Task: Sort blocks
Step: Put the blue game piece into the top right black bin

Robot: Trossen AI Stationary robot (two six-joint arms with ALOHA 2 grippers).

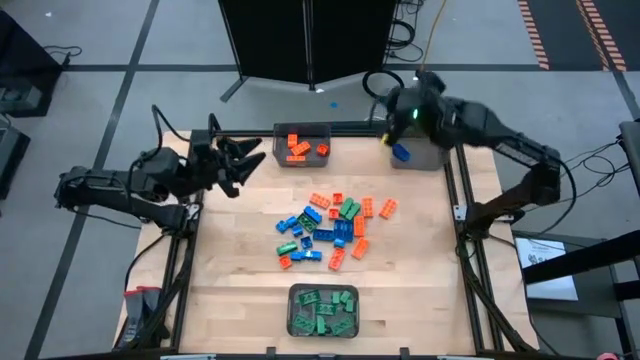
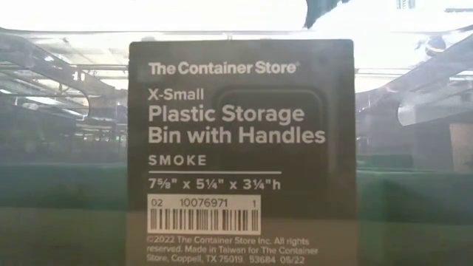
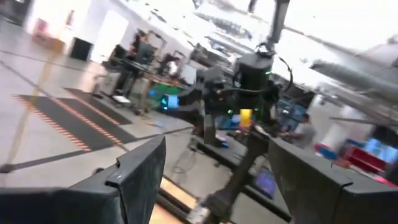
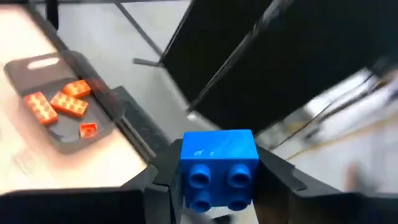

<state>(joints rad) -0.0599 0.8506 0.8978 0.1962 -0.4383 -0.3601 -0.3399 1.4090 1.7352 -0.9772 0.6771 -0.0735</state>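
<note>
Blue brick [image 4: 219, 167] is sitting clamped in our right gripper [image 4: 217, 180], which we are holding above the far-right bin [image 1: 428, 158]. Our left gripper [image 1: 240, 163] is hanging spread and empty at the table's left edge. We are judging sorting partly done: orange bricks [image 1: 298, 148] are lying in the far-centre bin [image 1: 302, 129], green bricks [image 1: 322, 310] in the near bin [image 1: 294, 312], while a mixed pile [image 1: 330, 230] is waiting mid-table.
</note>
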